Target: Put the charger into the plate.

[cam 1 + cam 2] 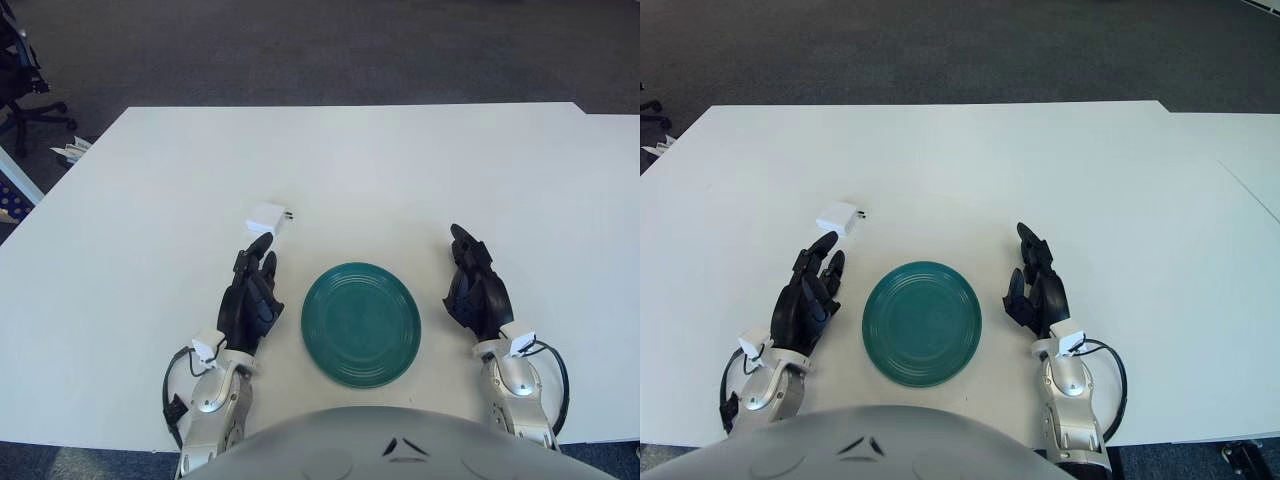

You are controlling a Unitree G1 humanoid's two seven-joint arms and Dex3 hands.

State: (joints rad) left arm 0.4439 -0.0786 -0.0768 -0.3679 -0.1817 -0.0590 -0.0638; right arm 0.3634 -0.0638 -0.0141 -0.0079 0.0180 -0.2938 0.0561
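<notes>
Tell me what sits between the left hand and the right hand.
The green plate lies between the left hand and the right hand, touching neither, seen in both eye views. The charger sits beyond the left fingertips, outside the plate.

Setting: we take this for an office or meeting room. Landmark: a large white table (400,170), plain-topped, its far right corner notched where a second white surface (1250,150) adjoins it. Beyond the table's far edge we note dark grey carpet (300,50) of the short commercial kind. Off the table's far left corner stands a black swivel chair (20,80) on a castored star base (only partly in frame). Just beside that same corner, on the floor, we record some white papers or packaging (72,150), too small for us to identify.
</notes>
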